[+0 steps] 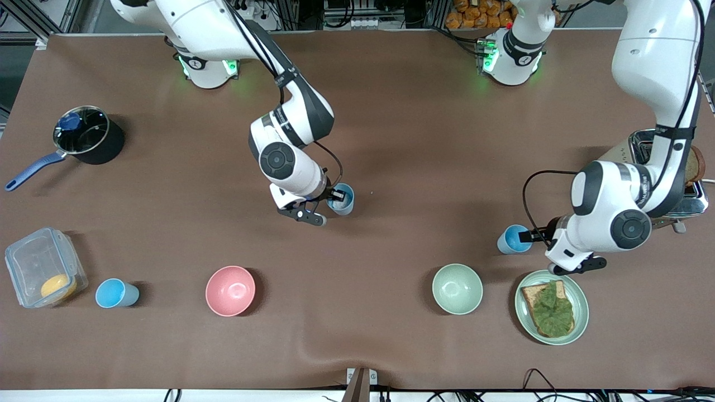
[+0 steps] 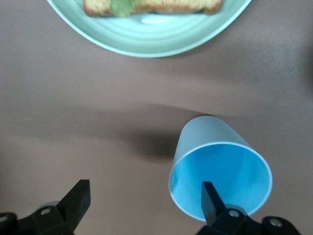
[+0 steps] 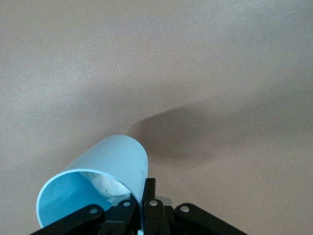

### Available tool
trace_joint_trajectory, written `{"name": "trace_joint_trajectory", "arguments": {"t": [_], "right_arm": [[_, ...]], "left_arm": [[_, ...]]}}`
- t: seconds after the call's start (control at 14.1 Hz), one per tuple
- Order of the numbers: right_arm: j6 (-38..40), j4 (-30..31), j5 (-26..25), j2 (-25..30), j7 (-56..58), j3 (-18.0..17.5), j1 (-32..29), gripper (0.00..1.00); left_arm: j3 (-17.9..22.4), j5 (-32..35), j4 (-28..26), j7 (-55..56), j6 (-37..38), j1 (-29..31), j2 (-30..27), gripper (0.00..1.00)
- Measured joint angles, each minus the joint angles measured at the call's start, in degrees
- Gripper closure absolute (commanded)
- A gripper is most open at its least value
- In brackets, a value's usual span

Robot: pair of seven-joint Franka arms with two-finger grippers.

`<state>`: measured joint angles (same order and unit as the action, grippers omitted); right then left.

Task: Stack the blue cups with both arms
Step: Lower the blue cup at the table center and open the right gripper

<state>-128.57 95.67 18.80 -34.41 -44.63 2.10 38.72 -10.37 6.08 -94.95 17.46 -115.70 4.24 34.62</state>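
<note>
My right gripper [image 1: 334, 196] is shut on the rim of the paler blue cup [image 1: 343, 200] near the table's middle. In the right wrist view its fingers [image 3: 148, 192] pinch the wall of that cup [image 3: 102, 164], and a white lump [image 3: 105, 185] lies inside. My left gripper [image 1: 528, 237] is open at the brighter blue cup [image 1: 511, 240] toward the left arm's end. In the left wrist view one fingertip [image 2: 210, 198] is inside this cup [image 2: 220, 166] and the other stands apart over bare table. A third blue cup [image 1: 115, 293] stands beside a clear container.
A green plate with toast and lettuce [image 1: 551, 307] lies close to the left gripper, nearer the front camera; it also shows in the left wrist view [image 2: 146, 41]. A green bowl [image 1: 457, 288], a pink bowl [image 1: 230, 290], a clear container [image 1: 42, 268], a pot [image 1: 86, 137] and a toaster [image 1: 670, 190] stand around.
</note>
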Motion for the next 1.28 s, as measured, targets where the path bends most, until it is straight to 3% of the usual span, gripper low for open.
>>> {"name": "trace_joint_trajectory", "arguments": {"t": [0.07, 0.14, 0.21, 0.28, 0.35, 0.42, 0.5, 0.57, 0.64, 0.99, 1.28], "right_arm": [[-0.8, 0.0, 0.0, -0.6, 0.0, 0.0, 0.4, 1.0], [-1.2, 0.0, 0.0, -1.0, -0.1, 0.0, 0.7, 1.0], [-1.4, 0.0, 0.0, -1.2, -0.2, 0.0, 0.9, 1.0], [-1.5, 0.0, 0.0, -1.4, -0.2, 0.0, 1.2, 0.89], [-1.5, 0.0, 0.0, -1.6, -0.2, 0.0, 1.4, 0.84], [-1.7, 0.0, 0.0, -1.9, -0.3, 0.0, 1.8, 0.72], [-2.2, 0.0, 0.0, -2.2, -0.3, 0.0, 2.3, 0.36], [-2.7, 0.0, 0.0, -2.5, -0.4, 0.0, 2.8, 0.1], [-3.2, 0.0, 0.0, -2.7, -0.5, 0.0, 3.2, 0.0], [-3.6, -1.5, 0.0, -2.5, -0.6, 1.5, 3.2, 0.0], [-1.3, -3.7, -0.1, 0.8, -0.4, 4.3, 3.1, 0.0]], "left_arm": [[-0.1, 0.0, 0.0, 0.0, -0.1, -0.1, 0.7, 0.0], [-0.1, 0.0, 0.0, 0.0, -0.4, -0.3, 1.2, 0.37], [-0.2, 0.0, 0.0, 0.1, -1.1, -0.7, 1.7, 0.87], [-0.2, 0.0, 0.0, 0.3, -2.0, -1.0, 2.1, 1.0], [-0.2, 0.0, 0.0, 0.6, -2.7, -1.2, 2.3, 1.0], [-0.2, 0.0, 0.0, 0.7, -3.3, -1.3, 2.6, 1.0], [-0.2, 0.0, 0.0, 0.7, -4.2, -1.3, 2.8, 1.0], [-0.2, 0.0, 0.0, 0.7, -5.0, -1.2, 2.9, 1.0], [-0.1, 0.0, 0.0, 0.7, -5.7, -1.2, 2.9, 1.0], [-0.1, -0.5, 1.1, 0.7, -6.4, -0.4, 2.3, 1.0], [0.0, -0.5, 1.5, 0.8, -6.5, 0.0, 0.5, 1.0]]}}
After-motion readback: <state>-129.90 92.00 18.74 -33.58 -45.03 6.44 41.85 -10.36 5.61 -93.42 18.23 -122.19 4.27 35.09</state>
